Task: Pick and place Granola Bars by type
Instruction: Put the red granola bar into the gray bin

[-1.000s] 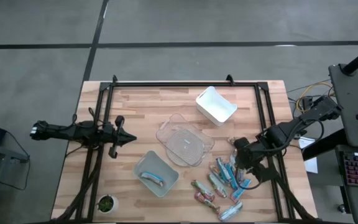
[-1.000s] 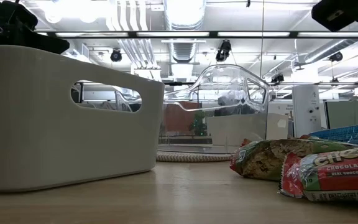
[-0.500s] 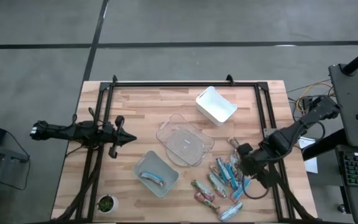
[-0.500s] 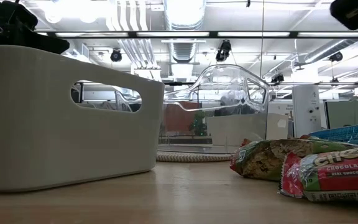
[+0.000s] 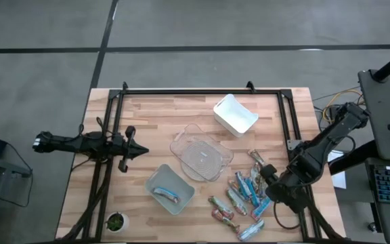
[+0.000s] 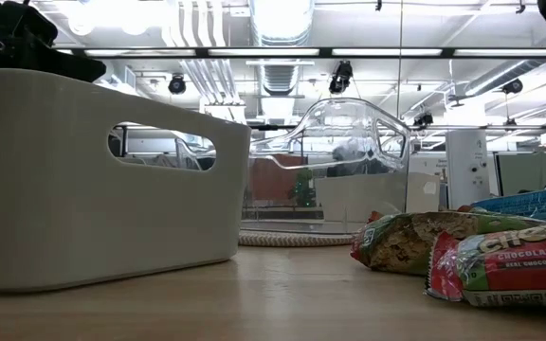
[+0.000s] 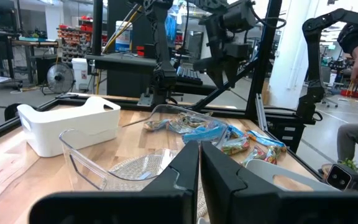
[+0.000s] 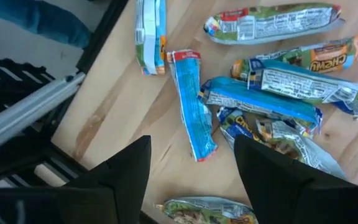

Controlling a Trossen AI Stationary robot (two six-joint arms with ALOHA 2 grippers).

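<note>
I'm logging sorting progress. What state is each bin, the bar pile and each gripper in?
white bin: upright, looks empty.
clear bin: upright, empty.
grey bin: holds one blue bar.
granola bars: loose pile, unsorted.
right gripper: open over the pile.
left gripper: shut, parked at the left.

Bright, even overhead light from ceiling fixtures (image 6: pixel 282 19) that glare white in the low view, where the nearest granola bar (image 6: pixel 505 265) looks slightly soft, perhaps out of focus.

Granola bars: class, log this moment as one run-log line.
right end effector: open, over granola bars | left end effector: shut, idle | gray bin: one bar
</note>
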